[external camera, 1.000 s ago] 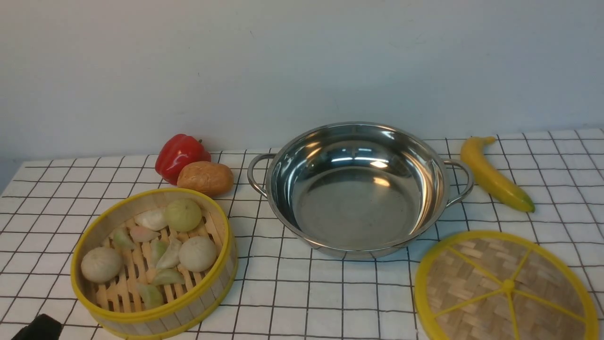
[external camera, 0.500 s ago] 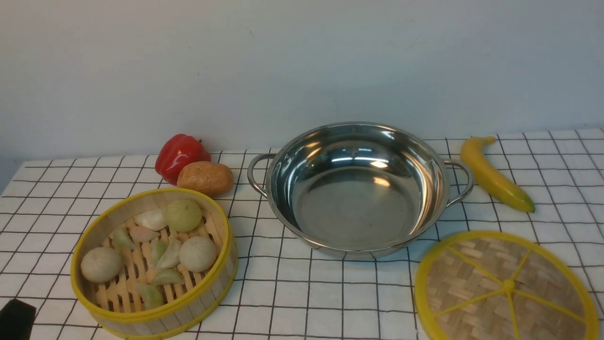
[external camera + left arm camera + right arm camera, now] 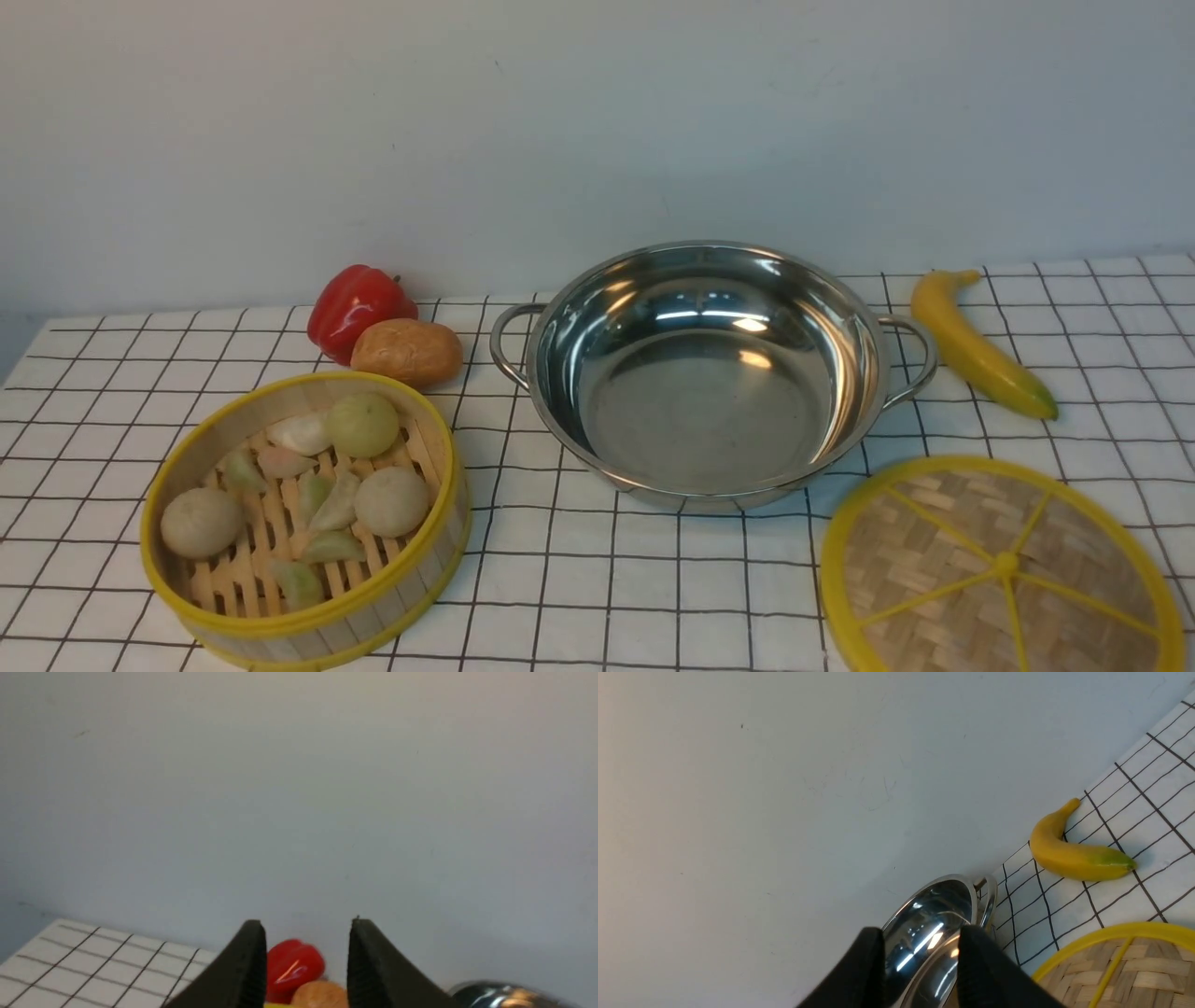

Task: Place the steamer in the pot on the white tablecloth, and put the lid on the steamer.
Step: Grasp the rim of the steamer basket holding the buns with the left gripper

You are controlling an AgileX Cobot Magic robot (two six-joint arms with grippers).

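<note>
Front view: steamer [image 3: 397, 597] L of pot [image 3: 709, 411], lid [image 3: 1004, 565] R

Wall: I see one plain, pale grey-blue wall [image 3: 597, 121] filling the whole background.
Surface: up close I make out faint scuffs and small dark specks.
Light: soft and even, shading warmer toward one edge.

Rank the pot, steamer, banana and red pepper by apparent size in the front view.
1. pot, widest.
2. steamer, nearer the camera, so its true gap to the pot is unsure.
3. banana, longer than the red pepper.
4. red pepper, smallest.
</note>
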